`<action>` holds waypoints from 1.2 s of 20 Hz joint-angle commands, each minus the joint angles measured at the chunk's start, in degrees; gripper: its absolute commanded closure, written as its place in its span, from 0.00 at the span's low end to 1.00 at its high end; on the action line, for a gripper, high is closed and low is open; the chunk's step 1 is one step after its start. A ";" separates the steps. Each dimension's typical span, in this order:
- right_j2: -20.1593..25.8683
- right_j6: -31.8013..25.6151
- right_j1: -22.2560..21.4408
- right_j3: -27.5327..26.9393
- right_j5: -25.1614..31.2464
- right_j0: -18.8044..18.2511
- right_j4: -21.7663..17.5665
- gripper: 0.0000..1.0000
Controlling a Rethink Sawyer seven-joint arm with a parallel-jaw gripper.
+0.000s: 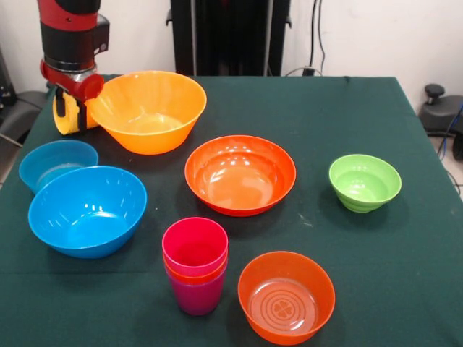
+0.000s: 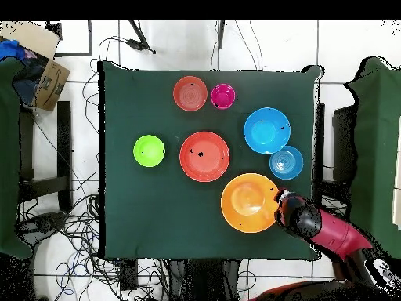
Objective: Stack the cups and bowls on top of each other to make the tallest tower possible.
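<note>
While the red and black arm [image 1: 72, 36] hangs down at the far left corner of the green table [image 1: 362, 130], its gripper [image 1: 70, 110] holds a yellow cup [image 1: 65, 116]. The claw is pinching the cup, which is tipped on its side, and a red part of the claw covers the top of it. The cup sits just beside the big orange-yellow bowl [image 1: 148, 108], close to its left rim. In the overhead view the end of the arm [image 2: 298, 215] is right next to that same bowl [image 2: 249, 202], and the yellow cup cannot be seen there.

Near the front of the table stands the tower [image 1: 195, 264]. It has a purple cup at the bottom, an orange rim in the middle and a crimson cup on top. From above it looks like one pink circle [image 2: 222, 96].

Just to the right of the tower is the small see-through orange bowl [image 1: 286, 296]. Behind these two, in the middle of the table, sits the wide red-orange bowl [image 1: 240, 173]. The small green bowl [image 1: 364, 182] is off to the right, well apart from the others.

On the left side the big blue bowl [image 1: 87, 210] stands open side up. The small blue bowl [image 1: 58, 163] is just behind it, and the big one hides part of its rim. All the bowls look empty.
</note>
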 commanded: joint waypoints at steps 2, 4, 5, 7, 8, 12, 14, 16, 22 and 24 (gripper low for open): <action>12.22 -10.46 -2.10 1.63 12.81 -1.67 -5.53 0.00; 15.75 -10.86 -2.43 3.70 11.51 -3.99 -6.63 0.00; 16.95 -11.13 -2.47 4.25 11.60 -4.82 -6.95 0.00; 18.83 -11.75 -2.45 5.10 12.61 -6.11 -7.47 0.00; 19.49 -11.83 -2.37 5.39 13.13 -6.52 -7.67 0.00; 20.44 -10.65 -1.96 5.87 13.83 -6.90 -8.46 0.00; 19.78 -9.37 -2.04 5.70 13.28 -6.40 -9.21 0.00; 19.92 -9.01 -2.05 5.70 12.74 -6.55 -10.47 1.00; 19.77 -8.66 -2.04 5.55 12.62 -6.60 -12.26 1.00; 19.58 -8.31 -2.09 5.37 12.71 -6.43 -12.93 1.00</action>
